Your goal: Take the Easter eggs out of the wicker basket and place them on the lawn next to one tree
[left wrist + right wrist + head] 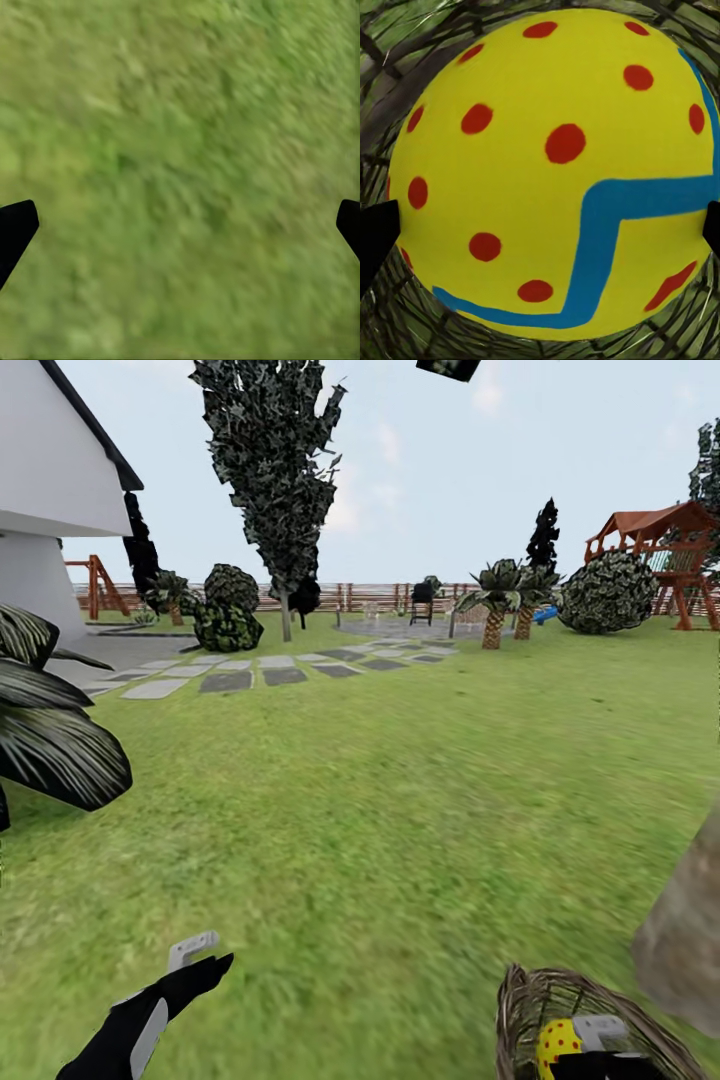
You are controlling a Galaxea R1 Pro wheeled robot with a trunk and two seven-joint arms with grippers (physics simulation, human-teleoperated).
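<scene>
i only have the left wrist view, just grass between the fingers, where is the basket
Observer: In the head view the wicker basket sits on the lawn at the lower right, under the right gripper.
Operator: any egg in reach
Observer: Yes, the right wrist view has a yellow egg with red spots and a blue zigzag right between the fingers, wicker behind it.
Operator: is a tree close
Observer: A grey-brown trunk stands just right of the basket.
</scene>
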